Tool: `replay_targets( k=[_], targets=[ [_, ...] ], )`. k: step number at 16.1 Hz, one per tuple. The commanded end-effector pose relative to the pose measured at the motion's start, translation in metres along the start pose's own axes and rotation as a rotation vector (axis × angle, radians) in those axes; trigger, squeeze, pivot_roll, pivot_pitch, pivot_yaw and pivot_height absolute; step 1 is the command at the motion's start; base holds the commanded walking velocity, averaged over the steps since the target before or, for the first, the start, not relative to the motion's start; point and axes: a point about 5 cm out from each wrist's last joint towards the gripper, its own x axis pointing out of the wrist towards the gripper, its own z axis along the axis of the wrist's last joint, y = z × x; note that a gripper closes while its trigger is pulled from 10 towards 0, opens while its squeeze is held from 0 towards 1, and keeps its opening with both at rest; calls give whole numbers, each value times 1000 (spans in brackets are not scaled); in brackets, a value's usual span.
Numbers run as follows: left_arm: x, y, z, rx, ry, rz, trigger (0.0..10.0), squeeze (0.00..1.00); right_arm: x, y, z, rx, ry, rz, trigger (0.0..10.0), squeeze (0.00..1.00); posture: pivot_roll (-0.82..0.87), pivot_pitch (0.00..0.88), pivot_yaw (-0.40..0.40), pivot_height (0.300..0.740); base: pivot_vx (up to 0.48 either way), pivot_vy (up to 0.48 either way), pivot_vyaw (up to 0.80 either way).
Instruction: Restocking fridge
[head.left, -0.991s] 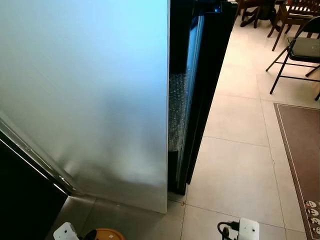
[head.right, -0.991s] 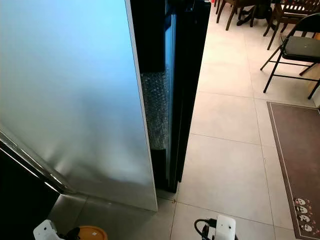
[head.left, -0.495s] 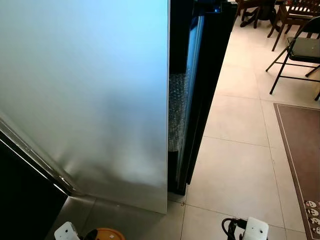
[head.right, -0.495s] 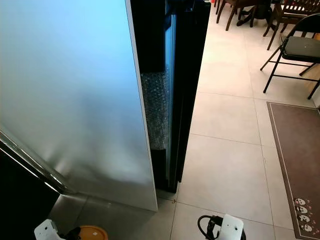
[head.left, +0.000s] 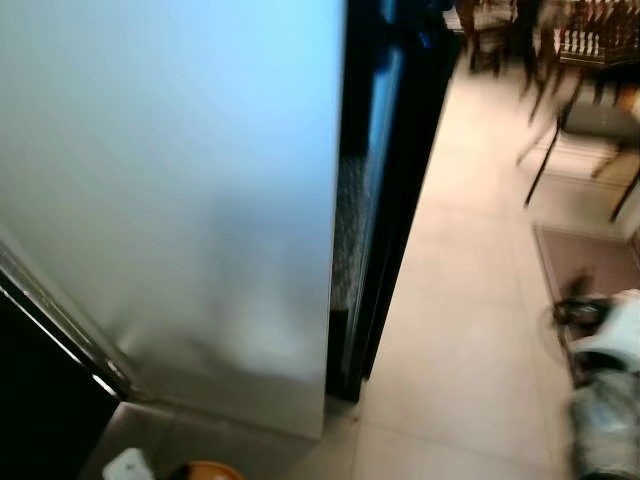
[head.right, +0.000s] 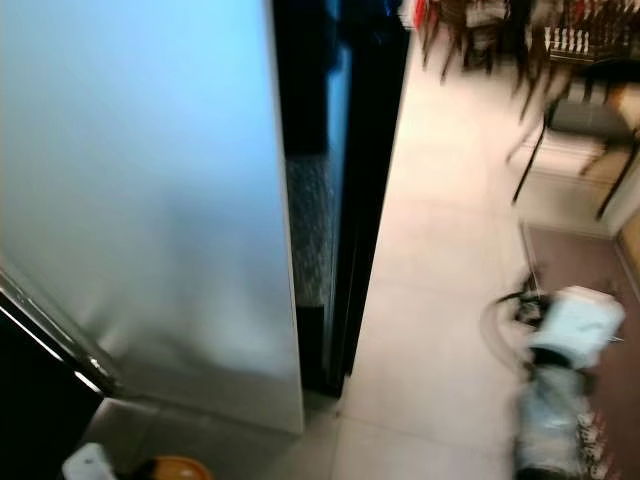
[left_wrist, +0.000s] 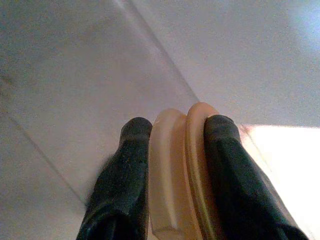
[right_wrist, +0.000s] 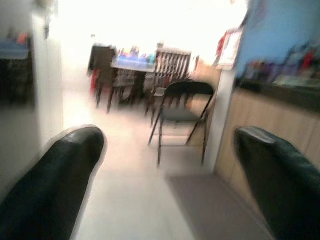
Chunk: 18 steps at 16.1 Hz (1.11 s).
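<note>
The fridge's tall silver door (head.left: 170, 180) stands on the left side of the eye views. A narrow dark gap (head.left: 365, 200) runs along its right edge, with bubble wrap (head.left: 345, 230) showing inside. My left gripper (left_wrist: 177, 125) is shut on a tan round object (left_wrist: 175, 170), held edge-on between both fingers. That object appears as an orange disc (head.left: 205, 470) low at the bottom left, close to the door's foot. My right gripper (right_wrist: 170, 145) is open with nothing between its fingers (right_wrist: 65, 170). Its arm (head.left: 610, 340) is a blur lifted at the right over the floor.
Pale tiled floor (head.left: 450, 330) stretches right of the fridge. A black folding chair (head.left: 585, 130) and a brown mat (head.left: 580, 260) lie at the right. Wooden dining chairs (head.left: 560, 40) stand at the back. A wooden counter front (right_wrist: 250, 130) is beside the folding chair. A black panel (head.left: 30, 390) is at lower left.
My right arm has swung up and to the right from the bottom edge and is blurred. The camera has shifted slightly. The left gripper keeps its hold low at the left.
</note>
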Motion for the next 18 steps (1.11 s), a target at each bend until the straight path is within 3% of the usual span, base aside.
replay_targets(
  k=[1, 4, 7, 8, 9, 13, 14, 16, 18],
  targets=[
    [-1, 6, 0, 30, 3, 16, 10000, 0, -10, -2, -10, -7, 57, 9, 10000, 0, -34, 20, 24, 740, 0, 0, 0],
    [-1, 5, 2, 40, -1, 13, 10000, 0, -7, 4, 12, 19, 25, 72, 10000, 0, -34, 39, 24, 740, 0, 0, 0],
    [0, 5, 4, 49, -4, 12, 10000, 0, -5, 26, 31, 70, -9, 211, 10000, 0, -44, 54, 30, 740, 0, 0, 0],
    [0, 4, 5, 71, -4, 9, 10000, 0, 1, 50, 49, 134, -14, 345, 10000, 0, -38, 60, 34, 740, 0, 0, 0],
    [0, 4, 6, 75, -5, 8, 10000, 0, 6, 61, 58, 119, -24, 410, 10000, 0, -37, 63, 36, 740, 0, 0, 0],
    [0, 5, 8, 96, -10, 9, 10000, 0, 24, 77, 91, 179, -62, 450, 10000, 0, -31, 64, 40, 740, 0, 0, 0],
    [0, 5, 8, 99, -10, 8, 10000, 0, 23, 78, 93, 184, -60, 455, 10000, 0, -31, 64, 40, 740, 0, 0, 0],
    [0, 6, 7, 119, -5, 1, 10000, 0, 16, 82, 102, 149, -54, 345, 10000, 0, -49, 70, 50, 740, 0, 0, 0],
    [-1, 8, 6, 132, 0, 2, 10000, 0, -9, 102, 109, 142, -76, 382, 10000, 0, -51, 69, 51, 740, 0, 0, 0]
  ],
)
